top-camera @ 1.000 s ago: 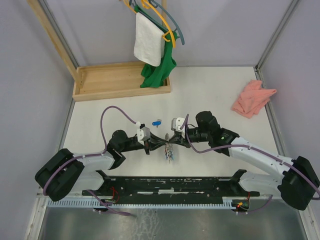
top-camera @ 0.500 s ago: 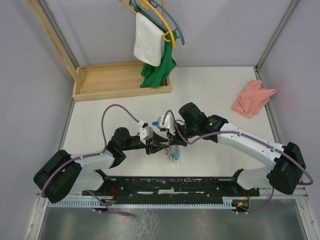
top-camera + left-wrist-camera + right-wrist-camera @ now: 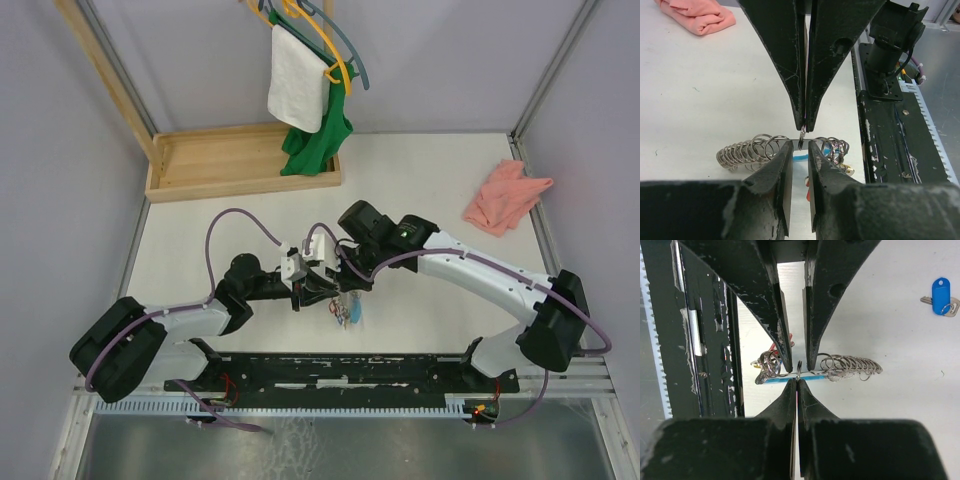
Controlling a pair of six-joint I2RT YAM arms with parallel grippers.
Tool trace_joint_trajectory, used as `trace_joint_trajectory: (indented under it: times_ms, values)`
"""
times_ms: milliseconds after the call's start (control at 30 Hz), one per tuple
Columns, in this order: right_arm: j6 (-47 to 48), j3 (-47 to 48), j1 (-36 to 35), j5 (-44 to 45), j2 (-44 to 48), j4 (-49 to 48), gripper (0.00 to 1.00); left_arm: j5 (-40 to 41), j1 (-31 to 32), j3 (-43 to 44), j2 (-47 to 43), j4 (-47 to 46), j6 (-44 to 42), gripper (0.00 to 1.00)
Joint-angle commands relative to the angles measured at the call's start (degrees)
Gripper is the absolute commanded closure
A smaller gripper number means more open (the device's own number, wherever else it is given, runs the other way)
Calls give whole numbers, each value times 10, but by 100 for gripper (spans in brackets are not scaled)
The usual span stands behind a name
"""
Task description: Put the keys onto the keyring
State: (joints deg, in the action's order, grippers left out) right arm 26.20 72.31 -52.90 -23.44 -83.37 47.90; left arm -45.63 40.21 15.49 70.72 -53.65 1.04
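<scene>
A small steel keyring (image 3: 798, 370) stands on edge, and my right gripper (image 3: 797, 381) is shut on it. My left gripper (image 3: 800, 146) faces it tip to tip, open by a narrow gap, one fingertip (image 3: 786, 361) on each side of the ring without touching. The blue-headed key (image 3: 940, 296) lies flat on the table, far from both grippers. Under the left fingers a bit of the red key (image 3: 808, 191) shows. In the top view both grippers meet near the table's front middle (image 3: 328, 287), and the blue key is hidden there.
A bundle of spare rings on a blue bar (image 3: 845, 367) lies right below the fingertips. A pink cloth (image 3: 505, 197) is at the right edge. At the back left stands a wooden tray (image 3: 200, 185), with a white towel (image 3: 298, 85) and a green cloth (image 3: 318, 142) on hangers. A black rail (image 3: 340, 368) runs along the near edge.
My right arm has swung left and away from the bases, now covering the spot where the blue key showed. My left gripper, shut a second ago, now stands slightly open.
</scene>
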Motion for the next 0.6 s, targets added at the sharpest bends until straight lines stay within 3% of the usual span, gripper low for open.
trace_joint_trajectory:
  times_ms: [0, 167, 367, 467, 567]
  values:
    - [22, 38, -11, 8, -12, 23, 99, -11, 2, 26, 0, -8, -21, 79]
    - [27, 38, -16, 4, -16, 24, 99, -17, 2, 26, -1, -22, -11, 96]
    - [25, 10, -15, -15, 4, -13, 99, -15, 1, 17, 6, -61, 11, 97]
    - [27, 11, -15, -11, 3, -11, 99, -11, 2, 19, 5, -56, 13, 75]
    - [29, 11, -15, -10, 0, -9, 99, -12, 2, 20, 1, -57, 14, 68]
